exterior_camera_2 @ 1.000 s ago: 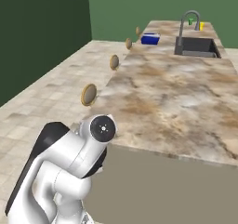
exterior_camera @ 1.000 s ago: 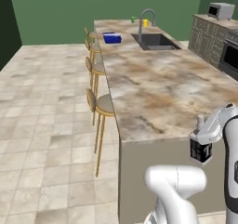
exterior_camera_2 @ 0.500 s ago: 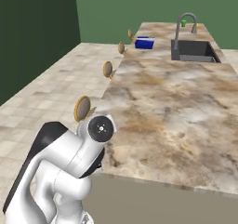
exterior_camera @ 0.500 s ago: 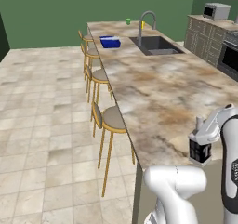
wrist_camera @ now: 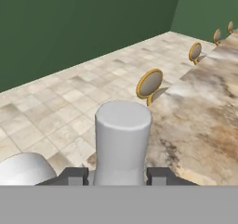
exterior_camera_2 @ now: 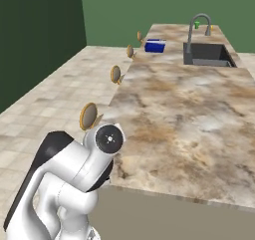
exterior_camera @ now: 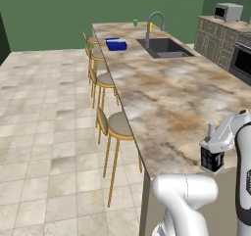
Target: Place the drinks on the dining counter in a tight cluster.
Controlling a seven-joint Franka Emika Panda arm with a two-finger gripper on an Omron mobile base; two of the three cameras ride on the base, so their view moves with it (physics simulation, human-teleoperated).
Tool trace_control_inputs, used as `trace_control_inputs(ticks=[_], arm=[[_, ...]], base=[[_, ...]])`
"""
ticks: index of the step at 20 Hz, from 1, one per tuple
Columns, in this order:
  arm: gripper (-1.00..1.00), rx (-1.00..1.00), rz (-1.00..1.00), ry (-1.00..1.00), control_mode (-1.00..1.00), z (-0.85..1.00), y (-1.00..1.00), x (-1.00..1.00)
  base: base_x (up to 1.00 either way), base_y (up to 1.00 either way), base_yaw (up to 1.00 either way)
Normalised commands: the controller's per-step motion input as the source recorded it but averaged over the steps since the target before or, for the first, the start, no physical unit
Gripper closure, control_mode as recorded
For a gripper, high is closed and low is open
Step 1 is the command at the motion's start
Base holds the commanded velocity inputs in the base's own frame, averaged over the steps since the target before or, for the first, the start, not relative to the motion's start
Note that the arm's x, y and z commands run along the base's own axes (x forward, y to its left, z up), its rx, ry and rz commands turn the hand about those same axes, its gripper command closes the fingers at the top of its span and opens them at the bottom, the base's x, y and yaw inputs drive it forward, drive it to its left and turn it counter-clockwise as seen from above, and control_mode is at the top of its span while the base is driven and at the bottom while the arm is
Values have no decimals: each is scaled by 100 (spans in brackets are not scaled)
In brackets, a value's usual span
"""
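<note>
gripper (wrist_camera: 119,174) clamped on a grey bottle cap (wrist_camera: 122,141): you see its two dark fingertips (wrist_camera: 74,175) pressed to either side of the cap in the hand view. you find the gripper (exterior_camera: 212,157) with a dark bottle (exterior_camera: 212,160) beneath it above the near end of the dining counter (exterior_camera: 166,95). sink (exterior_camera: 165,47), curved faucet (exterior_camera: 154,24) and blue box (exterior_camera: 116,44) lie at the far end; stools (exterior_camera: 117,127) line the counter's left side.

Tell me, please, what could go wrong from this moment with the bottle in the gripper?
1. The gripper seems to grip the bottle high, at its grey cap, so the bottle may swing or slip.
2. The bottle hangs close to the near edge of the dining counter. Set down there, it could tip off.
</note>
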Motion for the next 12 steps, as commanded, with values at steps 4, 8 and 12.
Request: trace_control_inputs(ticks=[4, 8, 12], arm=[[100, 0, 0, 0, 100, 0, 0, 0], [100, 0, 0, 4, -100, 0, 1, 21], [100, -7, 0, 37, -100, 35, 7, 95]], base=[[0, 0, 0], [0, 0, 0], [0, 0, 0]])
